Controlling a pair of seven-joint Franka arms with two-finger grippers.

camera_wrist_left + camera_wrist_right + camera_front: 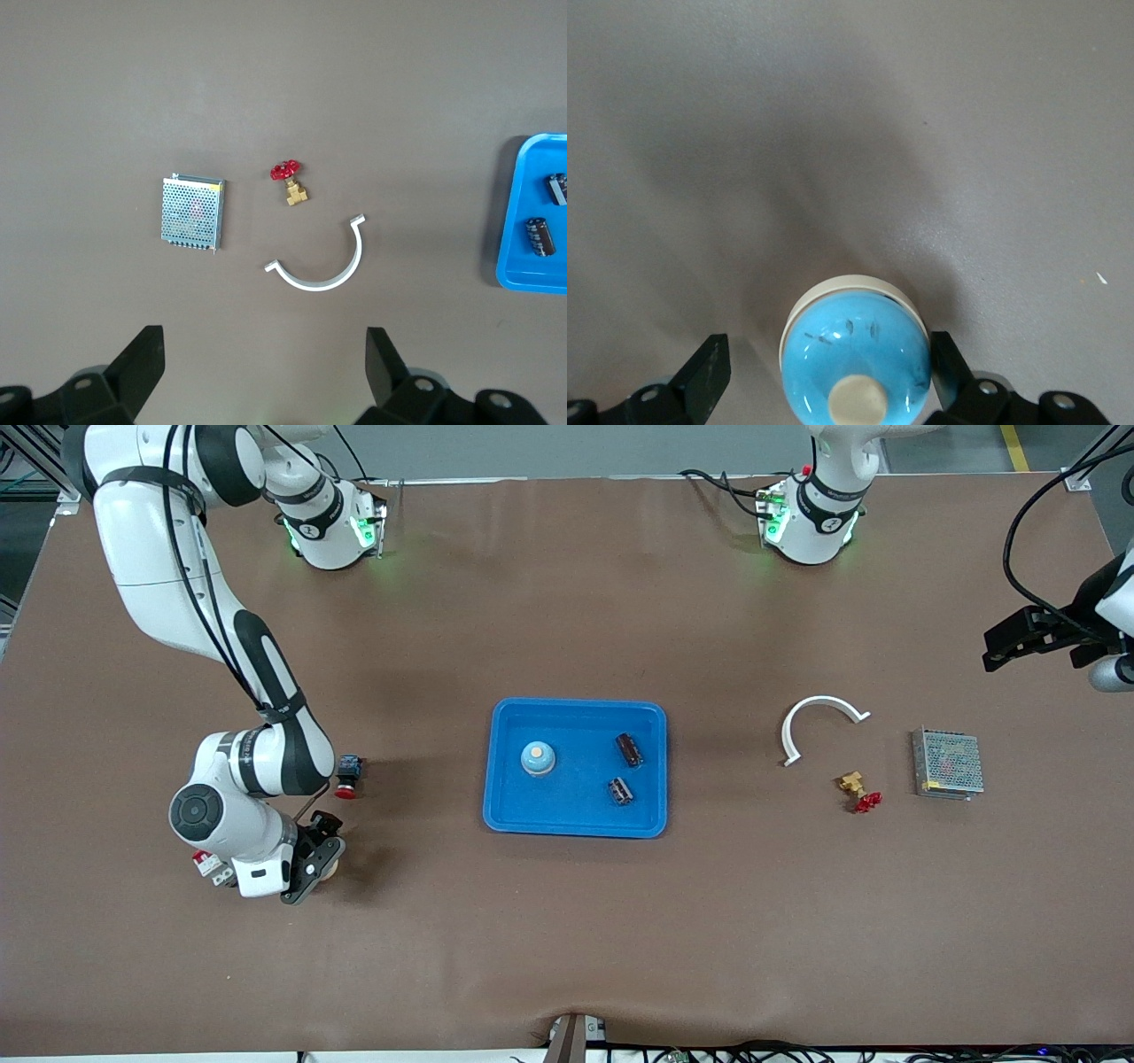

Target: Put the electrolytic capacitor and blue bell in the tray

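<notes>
toward the right arm's end of the table, nearer to the front camera than the small red button part [347, 777], the right gripper [317, 865] is sitting low at the table with a second blue bell [855, 354] between its fingers. in the right wrist view the two dark fingers [704, 376] are standing wide apart, one on each side of the bell's round body, and i cannot see them pressing on it, so i judge the bell is not gripped yet. the bell is standing upright with its cream button on top, so no long axis matters; the fingers only need to close straight on it.

the tray [505, 815] is lying in the middle of the table, toward the left arm's end from this gripper, and it is already holding one blue bell [537, 758] and two capacitors [629, 748], well apart from each other.

the left gripper [1032, 638] is waiting with its fingers spread and holding nothing, high over the table toward the left arm's end.
</notes>
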